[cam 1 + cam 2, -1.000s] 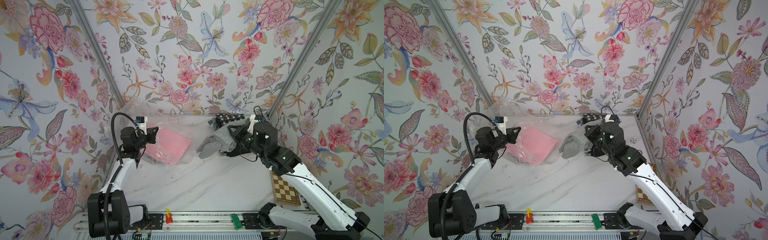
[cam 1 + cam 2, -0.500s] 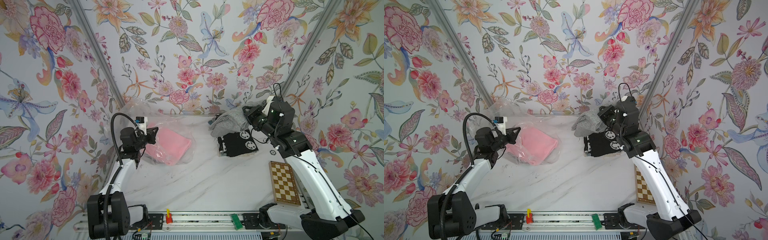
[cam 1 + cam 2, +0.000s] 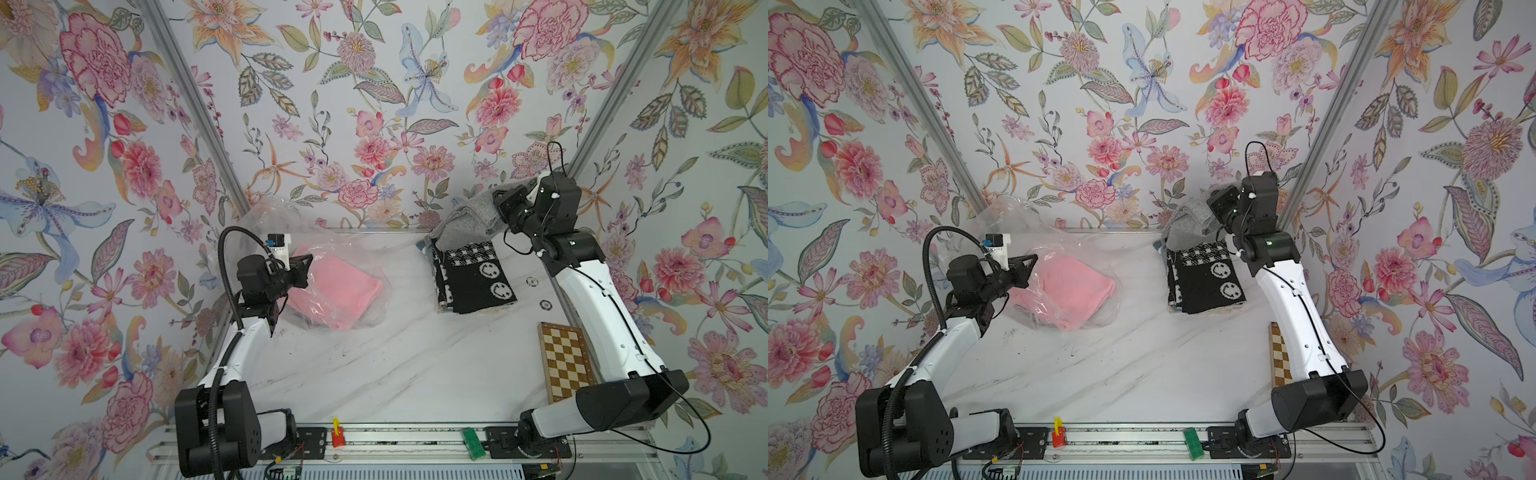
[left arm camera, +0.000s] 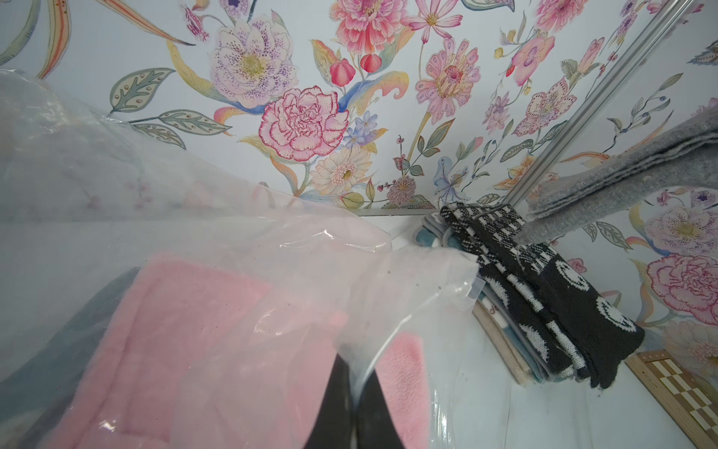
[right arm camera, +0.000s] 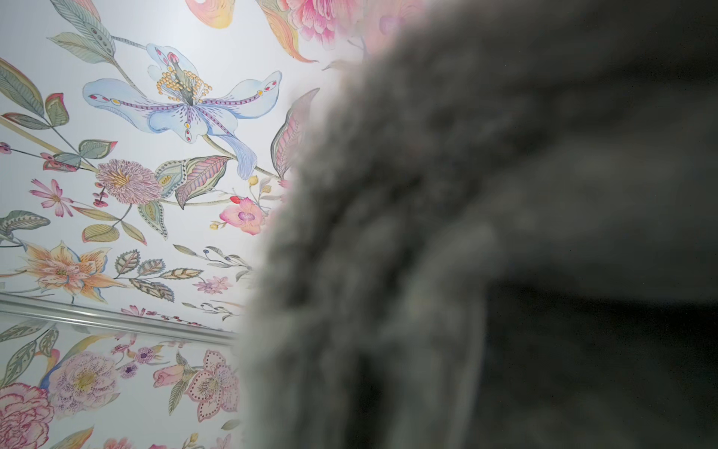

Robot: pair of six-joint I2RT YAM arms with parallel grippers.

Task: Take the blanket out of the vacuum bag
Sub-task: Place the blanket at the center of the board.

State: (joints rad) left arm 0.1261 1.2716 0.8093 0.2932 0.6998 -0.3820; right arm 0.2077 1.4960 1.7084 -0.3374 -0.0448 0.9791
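Two clamped grips: left end effector (image 3: 307,271) pinching the crinkly clear film of the vacuum bag (image 3: 361,253), at the worktop's (image 3: 395,374) left rear around a plush pink blanket (image 3: 336,291); right end effector (image 3: 496,208) shut on a fuzzy grey blanket (image 3: 465,220) held above a folded black-and-white knit (image 3: 473,282). Shows only from the left wrist the film nipped between black fingers (image 4: 332,400); from the right wrist, just blurred grey fluff.

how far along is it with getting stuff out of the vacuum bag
Done: the grey blanket is clear of the vacuum bag. In hand: the right gripper holds it raised over the black-and-white folded stack, while the left gripper pinches the bag's edge. Left: setting the grey one down, and the pink blanket, which lies inside the bag.
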